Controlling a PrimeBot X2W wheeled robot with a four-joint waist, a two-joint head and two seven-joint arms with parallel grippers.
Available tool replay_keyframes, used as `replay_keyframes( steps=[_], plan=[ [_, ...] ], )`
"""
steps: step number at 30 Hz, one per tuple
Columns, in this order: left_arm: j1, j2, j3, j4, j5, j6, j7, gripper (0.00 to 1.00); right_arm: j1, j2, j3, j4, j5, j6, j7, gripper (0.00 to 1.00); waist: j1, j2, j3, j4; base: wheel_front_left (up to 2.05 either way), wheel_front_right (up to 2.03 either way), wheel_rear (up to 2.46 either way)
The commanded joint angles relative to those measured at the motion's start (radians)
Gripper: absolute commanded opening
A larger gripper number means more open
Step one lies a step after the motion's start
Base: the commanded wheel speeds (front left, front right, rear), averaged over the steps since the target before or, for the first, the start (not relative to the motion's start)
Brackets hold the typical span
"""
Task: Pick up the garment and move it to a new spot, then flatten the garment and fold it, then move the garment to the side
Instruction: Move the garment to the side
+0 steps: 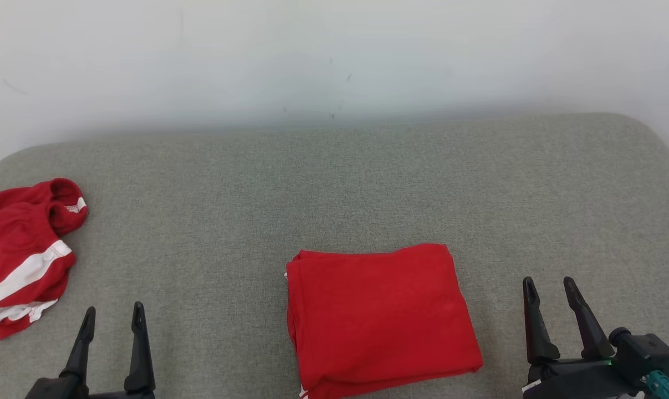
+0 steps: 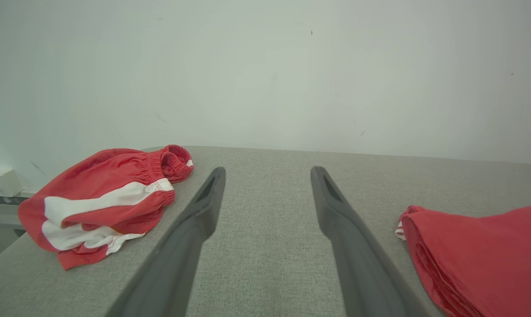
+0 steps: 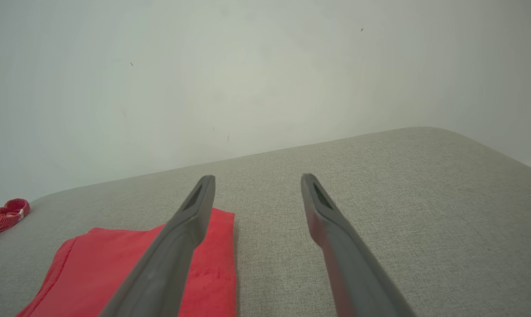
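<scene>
A red garment lies folded into a neat rectangle on the grey padded table, near the front edge at the middle. The left wrist view shows its layered edge at the right, and the right wrist view shows it at the lower left. My left gripper stands open at the lower left, well left of the folded garment. To the garment's right stands my right gripper, open too. Both are empty; I also see the left gripper and the right gripper in their wrist views.
A second red garment with white stripes lies crumpled at the table's left edge, also as the striped garment in the left wrist view. A pale wall rises behind the table. A small white box sits beyond the left edge.
</scene>
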Motion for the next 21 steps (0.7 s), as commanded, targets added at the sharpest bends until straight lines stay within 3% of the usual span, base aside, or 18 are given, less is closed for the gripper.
replay_keyframes(
  steps=[1, 14, 21],
  plan=[
    [0.001, -0.005, 0.002, -0.002, 0.005, -0.005, -0.003, 1.00, 0.004, -0.005, 0.001, 0.002, 0.000, -0.003, 0.000, 1.00, 0.0000, 0.0000, 0.001, 0.000, 0.00, 0.00, 0.00],
    [0.005, -0.022, 0.014, -0.007, 0.022, -0.009, -0.003, 1.00, -0.023, -0.020, 0.032, 0.037, 0.001, -0.003, 0.000, 1.00, 0.0000, 0.0000, 0.007, 0.006, 0.00, 0.00, 0.00],
    [-0.020, -0.029, 0.004, 0.006, 0.024, -0.013, -0.003, 1.00, -0.109, -0.035, 0.080, 0.137, 0.001, -0.003, 0.029, 1.00, 0.0000, 0.0000, 0.024, 0.034, 0.00, 0.00, 0.00]
  ],
)
